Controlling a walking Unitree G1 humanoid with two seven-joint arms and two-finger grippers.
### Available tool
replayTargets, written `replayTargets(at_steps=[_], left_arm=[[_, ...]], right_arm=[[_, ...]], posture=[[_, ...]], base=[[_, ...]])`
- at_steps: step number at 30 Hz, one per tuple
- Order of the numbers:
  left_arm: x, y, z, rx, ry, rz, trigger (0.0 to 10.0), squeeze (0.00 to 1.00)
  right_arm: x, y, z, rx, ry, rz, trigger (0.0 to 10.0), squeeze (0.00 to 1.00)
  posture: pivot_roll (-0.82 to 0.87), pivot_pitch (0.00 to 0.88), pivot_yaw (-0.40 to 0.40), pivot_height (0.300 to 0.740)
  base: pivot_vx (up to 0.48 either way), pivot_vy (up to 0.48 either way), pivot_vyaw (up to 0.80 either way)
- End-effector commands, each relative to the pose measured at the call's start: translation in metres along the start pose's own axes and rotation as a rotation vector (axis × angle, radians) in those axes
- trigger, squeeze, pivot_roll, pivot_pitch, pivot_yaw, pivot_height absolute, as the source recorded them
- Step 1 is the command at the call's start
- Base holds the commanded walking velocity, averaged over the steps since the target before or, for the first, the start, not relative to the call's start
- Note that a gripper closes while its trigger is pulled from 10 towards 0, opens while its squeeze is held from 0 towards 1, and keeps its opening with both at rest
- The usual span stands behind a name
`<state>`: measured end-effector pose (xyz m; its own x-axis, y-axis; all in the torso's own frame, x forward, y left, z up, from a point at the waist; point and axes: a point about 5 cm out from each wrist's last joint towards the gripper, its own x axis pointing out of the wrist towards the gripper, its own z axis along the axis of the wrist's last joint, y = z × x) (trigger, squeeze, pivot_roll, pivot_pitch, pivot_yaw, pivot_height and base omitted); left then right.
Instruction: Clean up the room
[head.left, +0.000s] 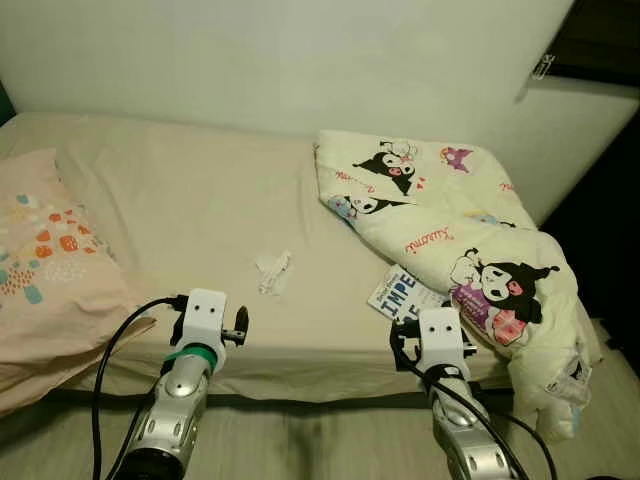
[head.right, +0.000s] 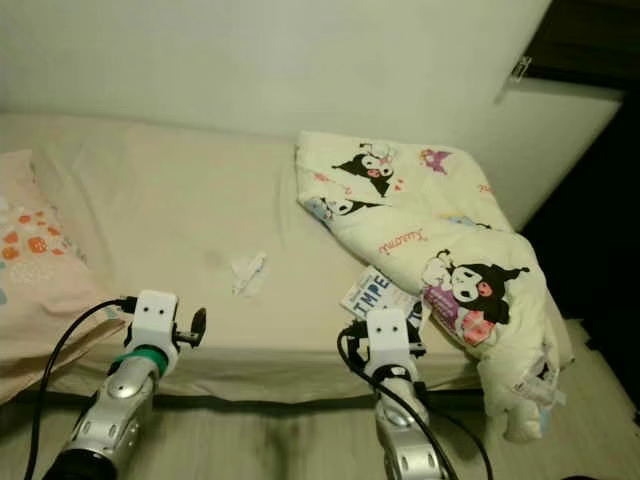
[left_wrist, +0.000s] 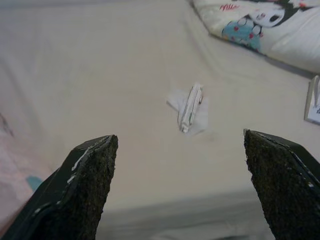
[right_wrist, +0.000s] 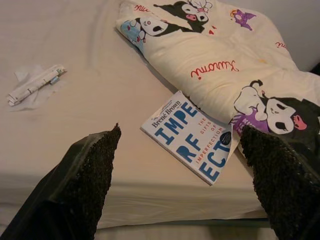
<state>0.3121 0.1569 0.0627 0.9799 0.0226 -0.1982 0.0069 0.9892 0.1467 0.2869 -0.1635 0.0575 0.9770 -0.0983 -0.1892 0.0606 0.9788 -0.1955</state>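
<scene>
On the cream-sheeted bed (head.left: 200, 200), a crumpled white wrapper (head.left: 272, 272) lies mid-mattress, well apart from a white paperback book with blue lettering (right_wrist: 190, 135). From the head, the book is half hidden behind the right gripper (right_wrist: 180, 165); the right wrist view shows its whole cover, one corner tucked against the puffy, quilted cartoon-print duvet (head.left: 450, 220), heaped soft and rumpled at the bed's right end. A flat peach patterned pillow (head.left: 45, 260) lies at the left end. The left gripper (left_wrist: 180, 165) points at the wrapper, which its wrist view shows as a thin rolled strip on tissue. Both grippers hover spread wide at the near edge, their rough black fingers (left_wrist: 80, 185) holding nothing.
</scene>
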Motion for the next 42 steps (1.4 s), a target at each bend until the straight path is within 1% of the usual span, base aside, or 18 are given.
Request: replayTargets(at_steps=[1, 3, 11, 16, 20, 27, 31, 35, 39, 42], left_arm=[[-0.001, -0.001, 0.001, 0.009, 0.004, -0.008, 10.0, 0.0], [-0.002, -0.001, 0.003, 0.008, -0.008, -0.007, 10.0, 0.0], [-0.002, -0.004, 0.006, 0.02, -0.022, -0.019, 10.0, 0.0], [-0.004, -0.004, 0.005, 0.019, -0.018, -0.018, 10.0, 0.0], [-0.006, -0.008, 0.005, 0.019, -0.016, -0.03, 10.0, 0.0], [-0.006, -0.009, 0.005, 0.014, -0.013, -0.031, 10.0, 0.0], [-0.004, 0.001, 0.002, 0.004, 0.01, -0.005, 10.0, 0.0], [-0.004, 0.01, -0.004, 0.022, 0.034, 0.016, 10.0, 0.0], [-0.005, 0.014, -0.007, 0.029, 0.042, 0.025, 10.0, 0.0], [-0.006, 0.013, -0.009, 0.03, 0.046, 0.02, 10.0, 0.0]], right_arm=[[-0.001, -0.006, -0.009, 0.014, 0.027, -0.009, 10.0, 0.0], [-0.001, -0.007, -0.01, 0.021, 0.033, -0.011, 10.0, 0.0], [0.002, -0.006, -0.011, 0.018, 0.036, 0.003, 10.0, 0.0], [0.003, -0.005, -0.013, 0.015, 0.041, 0.012, 10.0, 0.0], [0.004, -0.005, -0.014, 0.013, 0.044, 0.016, 10.0, 0.0], [0.005, -0.004, -0.014, 0.009, 0.047, 0.019, 10.0, 0.0], [0.006, 0.001, -0.011, 0.015, 0.046, 0.014, 10.0, 0.0], [0.007, 0.006, -0.01, 0.031, 0.046, 0.007, 10.0, 0.0], [0.006, 0.01, -0.009, 0.032, 0.046, 0.012, 10.0, 0.0], [0.006, 0.014, -0.009, 0.032, 0.049, 0.02, 10.0, 0.0]], posture=[[-0.02, 0.0, -0.036, 0.74], [-0.02, 0.0, -0.021, 0.74], [-0.03, 0.0, -0.015, 0.74], [-0.03, 0.0, -0.008, 0.74], [-0.03, 0.0, -0.008, 0.74], [-0.03, 0.0, -0.008, 0.74], [-0.01, 0.0, 0.017, 0.74], [-0.01, 0.0, 0.035, 0.74], [0.0, 0.0, 0.04, 0.74], [0.0, 0.0, 0.044, 0.74]], base=[[0.0, 0.0, 0.0], [0.0, 0.0, 0.0], [0.0, 0.0, 0.0], [0.0, 0.0, 0.0], [0.0, 0.0, 0.0], [0.0, 0.0, 0.0], [0.0, 0.0, 0.0], [0.0, 0.0, 0.0], [0.0, 0.0, 0.0], [0.0, 0.0, 0.0]])
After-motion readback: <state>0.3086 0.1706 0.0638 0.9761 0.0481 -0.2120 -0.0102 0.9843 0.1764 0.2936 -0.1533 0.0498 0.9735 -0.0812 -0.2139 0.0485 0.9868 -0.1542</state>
